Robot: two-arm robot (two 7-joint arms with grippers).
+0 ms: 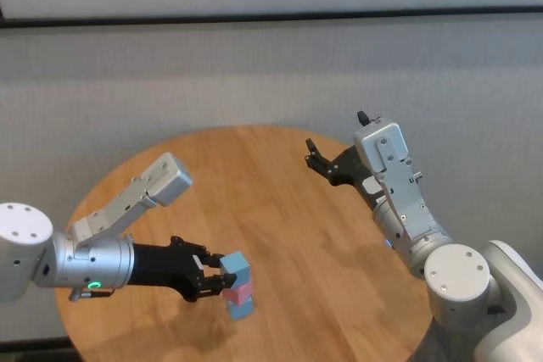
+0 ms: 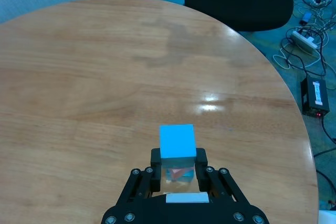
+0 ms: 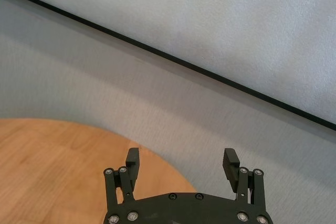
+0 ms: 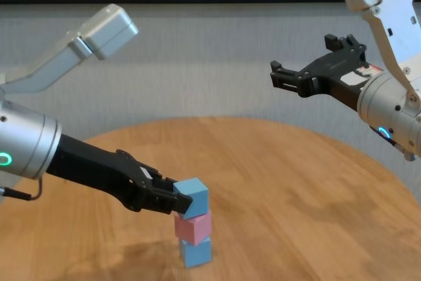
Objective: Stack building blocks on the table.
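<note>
Gripping the top light blue block (image 4: 193, 195) atop the pink block (image 4: 192, 226), the left gripper (image 4: 176, 201) should next release; right gripper (image 4: 308, 74) idles open at two o'clock.

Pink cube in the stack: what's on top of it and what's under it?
On the pink matte cube sits a light blue cube, gripped by the left gripper. Beneath it another light blue cube rests on the round wooden table. Contact faces are hidden.
</note>
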